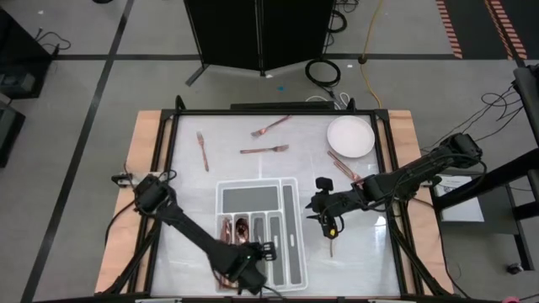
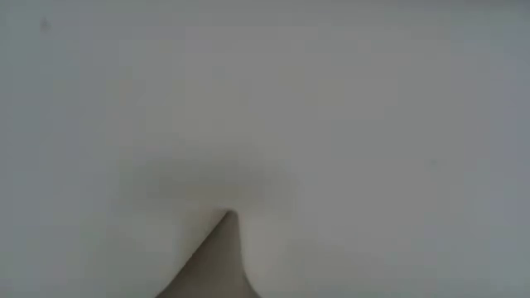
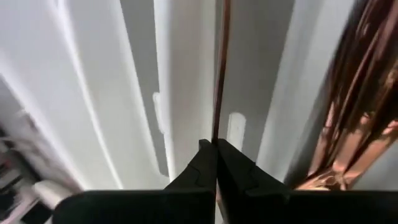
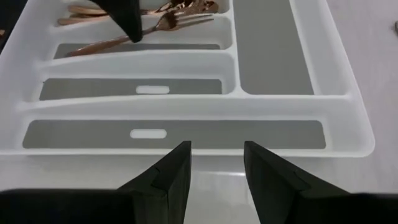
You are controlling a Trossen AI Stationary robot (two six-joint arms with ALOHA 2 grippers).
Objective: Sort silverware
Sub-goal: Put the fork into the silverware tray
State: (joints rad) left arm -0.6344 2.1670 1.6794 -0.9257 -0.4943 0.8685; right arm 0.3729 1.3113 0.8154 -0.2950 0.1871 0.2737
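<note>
High view shows the left tool [image 1: 253, 263] low over the near end of the tray [image 1: 290, 202], its fingers pinched on a thin copper piece [image 3: 221, 74] that runs along a narrow slot; I cannot tell which kind it is. Beside it, several copper pieces [image 1: 235, 228] already lie heaped in one compartment. The right tool [image 1: 324, 220] hovers just beside the tray's right wall with fingers apart, gripping nothing, and one piece [image 1: 332, 244] lies on the table [image 1: 362, 261] right under it. Farther back, three forks [image 1: 264, 150] lie loose, and two more pieces sit near the plate [image 1: 349, 135].
</note>
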